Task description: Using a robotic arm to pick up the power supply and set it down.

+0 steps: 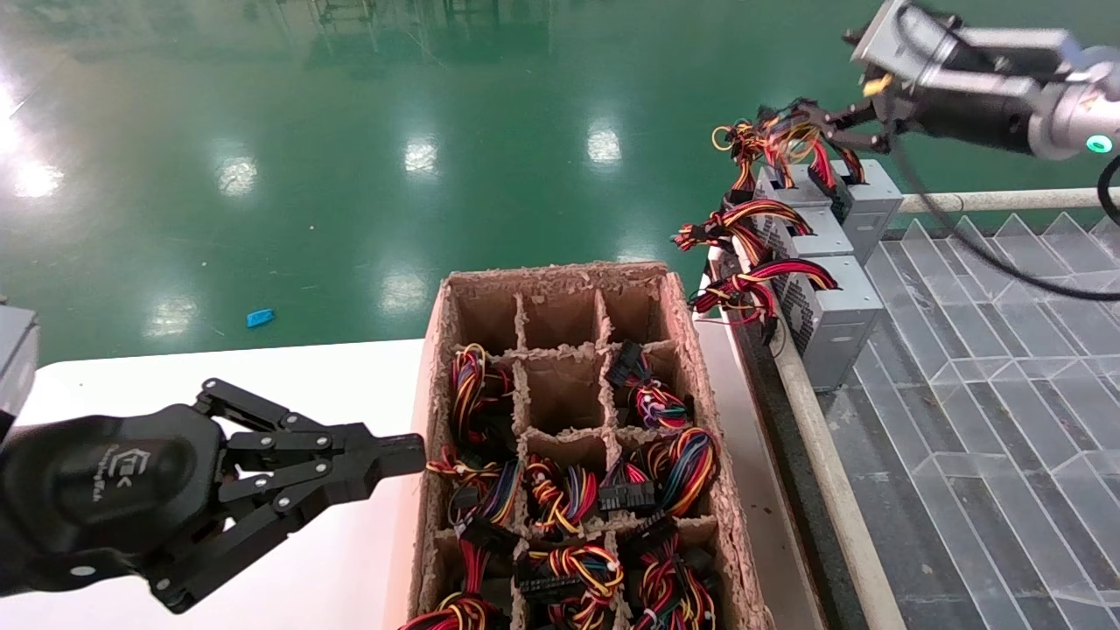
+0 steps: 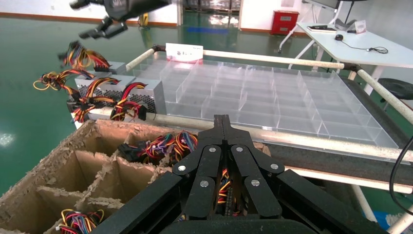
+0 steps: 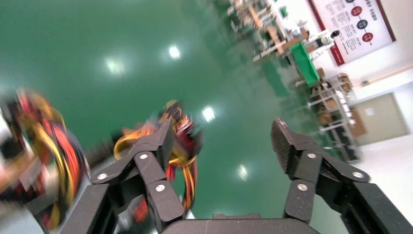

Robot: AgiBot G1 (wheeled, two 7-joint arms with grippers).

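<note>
Nearest the head camera, the left gripper (image 1: 411, 455) hangs well above the white counter (image 1: 332, 385), its fingers clenched together with tips just beside the left wall of the brown divided cardboard box (image 1: 674, 297). Several compartments of that box hold red, yellow and black wire bundles; the far row and the middle cell of the second row show bare cardboard.

Right of the box, past a pale rail (image 1: 831, 490), three grey power supplies stand in a row on the clear divided tray (image 1: 989, 394). Each is a small metal box with a perforated vent face and a bundle of red, yellow, orange and black wires spilling toward the box. The farthest power supply (image 1: 866, 197) sits at the tray's far corner, near the rail, with green floor (image 1: 350, 131) beyond.

The right gripper (image 1: 809, 122) hovers just above that unit, among its wires. Its wrist view shows the fingers (image 3: 285, 141) released and spread wide, with blurred wires beside one finger and nothing between them. The left wrist view shows the tray's many unfilled cells stretching away
</note>
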